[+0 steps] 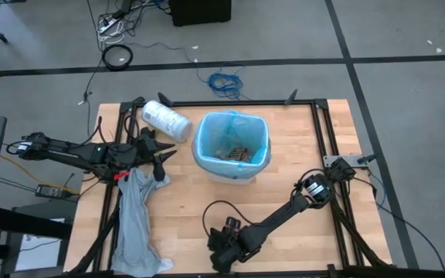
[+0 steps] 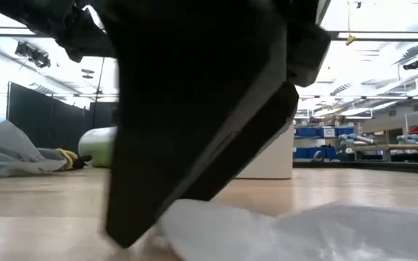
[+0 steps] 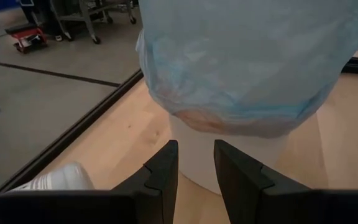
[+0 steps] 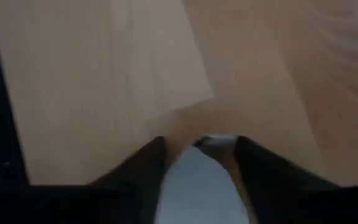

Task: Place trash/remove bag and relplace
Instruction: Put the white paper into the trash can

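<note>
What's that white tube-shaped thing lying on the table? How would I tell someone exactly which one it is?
Start at the white bin lined with a light-blue plastic bag in the middle of the wooden table. Just beside it, toward the far left corner, lies a white cylindrical canister with faint print, tipped on its side. Unlike the limp grey plastic sheet nearby, it is rigid and round.

Your wooden tabletop (image 1: 284, 193) carries a white bin (image 1: 232, 171) lined with the blue bag (image 1: 231, 127) near its middle. A white printed canister (image 1: 166, 120) lies just beside it, and a limp grey sheet (image 1: 136, 224) sprawls along the left edge.
</note>
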